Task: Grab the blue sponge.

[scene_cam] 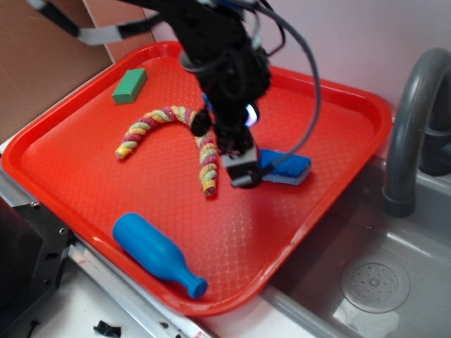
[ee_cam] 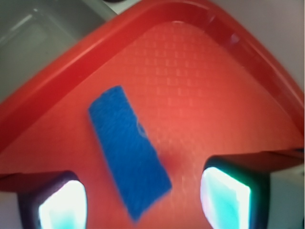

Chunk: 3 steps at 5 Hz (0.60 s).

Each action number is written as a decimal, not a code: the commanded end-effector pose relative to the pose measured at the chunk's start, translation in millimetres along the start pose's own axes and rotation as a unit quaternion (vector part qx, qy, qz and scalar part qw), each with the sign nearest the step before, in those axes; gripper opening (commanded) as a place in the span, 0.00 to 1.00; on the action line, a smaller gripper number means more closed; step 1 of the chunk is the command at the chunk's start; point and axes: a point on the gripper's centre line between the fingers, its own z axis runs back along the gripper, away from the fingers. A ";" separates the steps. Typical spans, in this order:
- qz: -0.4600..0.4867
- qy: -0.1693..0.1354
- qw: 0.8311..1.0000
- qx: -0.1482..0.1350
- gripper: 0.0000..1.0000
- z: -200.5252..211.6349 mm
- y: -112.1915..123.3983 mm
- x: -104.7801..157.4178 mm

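Note:
The blue sponge [scene_cam: 287,167] lies flat on the red tray [scene_cam: 84,169], deep blue on top with a pale lower layer. In the wrist view the blue sponge [ee_cam: 127,149] runs diagonally, its near end between my two fingers. My gripper [scene_cam: 243,171] hangs just above the sponge's left end, open, with a wide gap between the pads [ee_cam: 224,196]. My gripper [ee_cam: 143,202] touches nothing. The arm hides the sponge's left end in the exterior view.
On the tray also lie a twisted multicoloured rope [scene_cam: 173,137], a green block [scene_cam: 130,85] at the far left and a glossy blue bottle-shaped toy [scene_cam: 158,255] near the front rim. A grey sink [scene_cam: 380,282] with a faucet [scene_cam: 412,134] sits to the right.

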 end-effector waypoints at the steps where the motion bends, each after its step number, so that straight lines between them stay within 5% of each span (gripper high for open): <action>1: -0.090 0.026 0.995 -0.024 1.00 -30.1 -19.2 17.5; 2: -0.094 0.033 0.995 -0.025 0.00 -26.1 -20.3 18.6; 3: -0.087 0.039 0.995 -0.021 0.00 -26.4 -17.2 17.1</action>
